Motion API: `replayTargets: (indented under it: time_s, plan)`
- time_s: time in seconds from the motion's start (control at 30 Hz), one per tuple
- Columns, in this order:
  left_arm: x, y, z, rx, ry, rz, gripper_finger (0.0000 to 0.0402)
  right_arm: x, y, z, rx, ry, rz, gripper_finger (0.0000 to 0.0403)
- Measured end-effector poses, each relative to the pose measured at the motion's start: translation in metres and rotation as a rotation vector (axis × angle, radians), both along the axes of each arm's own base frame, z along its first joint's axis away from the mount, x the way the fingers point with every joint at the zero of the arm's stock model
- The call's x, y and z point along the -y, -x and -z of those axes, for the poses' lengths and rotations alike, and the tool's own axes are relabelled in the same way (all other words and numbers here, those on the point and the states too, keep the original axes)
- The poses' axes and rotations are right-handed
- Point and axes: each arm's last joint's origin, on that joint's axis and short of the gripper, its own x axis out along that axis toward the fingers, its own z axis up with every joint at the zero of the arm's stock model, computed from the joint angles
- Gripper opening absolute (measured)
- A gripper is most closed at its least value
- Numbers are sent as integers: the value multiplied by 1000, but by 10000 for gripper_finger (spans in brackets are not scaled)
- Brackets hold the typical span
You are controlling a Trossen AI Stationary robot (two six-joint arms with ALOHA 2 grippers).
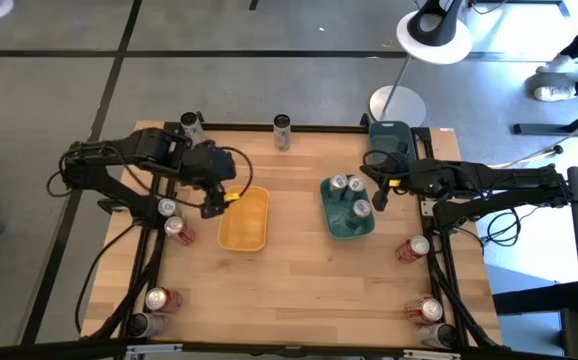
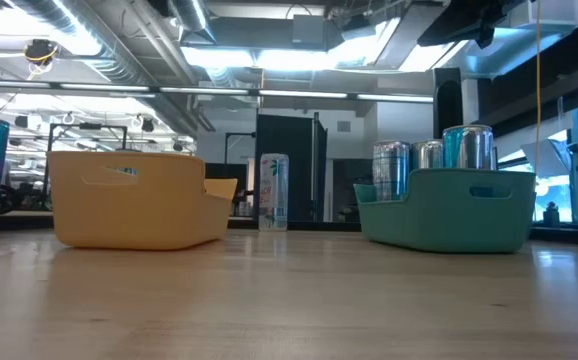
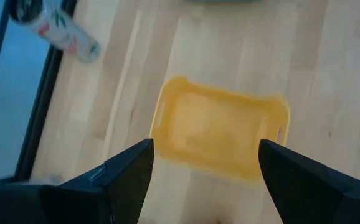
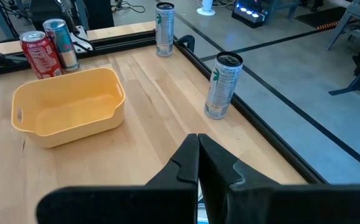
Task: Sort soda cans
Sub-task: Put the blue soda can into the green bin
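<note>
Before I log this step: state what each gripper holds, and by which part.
Nothing is held. The left gripper hangs open above the empty yellow tray, nothing between its fingers. The right gripper is shut on nothing, beside the teal tray.

Counted on the table (image 1: 299, 290): three trays, namely yellow (image 1: 244, 219), teal (image 1: 349, 207), dark (image 1: 390, 137); about thirteen soda cans (image 1: 282, 131), three inside the teal one.

You had a light wooden table (image 1: 299, 270) framed in black rails. On it sat a yellow tray (image 1: 244, 220) left of centre, empty, and a teal tray (image 1: 349, 225) right of centre. Loose soda cans (image 1: 282, 130) stood along the far edge and lay near both side edges.
</note>
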Motion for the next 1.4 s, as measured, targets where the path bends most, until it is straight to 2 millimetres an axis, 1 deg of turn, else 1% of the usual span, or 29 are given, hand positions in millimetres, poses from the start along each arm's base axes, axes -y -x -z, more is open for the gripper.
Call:
replayTargets:
  time_s: [0.1,0.2,0.4,0.6,1.03,1.13,1.27,1.4]
  plan:
    - [-11,-8,5,-8,25,-70,279,0,0,0,3,-4,6,5]
    - [-22,-12,6,2,-11,-160,279,0,0,0,9,-7,24,5]
    - [-32,-15,1,49,-52,-186,279,0,0,0,9,-7,24,5]
    - [-35,-15,-8,90,-89,-137,279,0,0,0,7,-7,24,5]
    - [-36,-15,-8,78,-80,-110,279,1,1,0,4,8,47,5]
    - [-38,-7,-7,15,-93,-89,279,1,1,1,-3,9,47,5]
    - [-38,14,-9,-68,-86,-101,279,1,1,2,-15,9,47,5]
    - [-36,26,-15,-12,-52,-173,279,1,2,2,-17,9,47,5]
